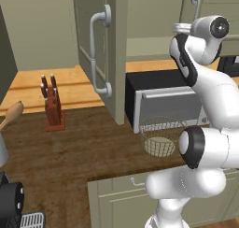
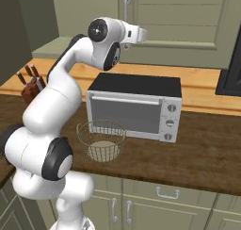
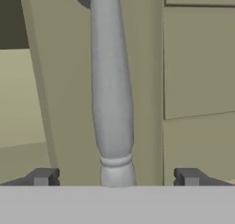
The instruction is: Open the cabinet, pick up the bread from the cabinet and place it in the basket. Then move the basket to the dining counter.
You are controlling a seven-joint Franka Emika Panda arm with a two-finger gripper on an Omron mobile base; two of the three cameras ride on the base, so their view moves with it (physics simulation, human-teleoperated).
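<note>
Now the tall sage-green wall cabinet (image 2: 188, 21) fills the wall above the counter, its long grey bar handle (image 3: 111, 90) running lengthwise straight between the spread fingers of the two-finger gripper (image 3: 114, 177), released, jaws either side.

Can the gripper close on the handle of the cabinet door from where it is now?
Probably yes. In the hand view the handle stands between the two open fingertips, with nothing between them. The gripper is right at that cabinet door.
</note>
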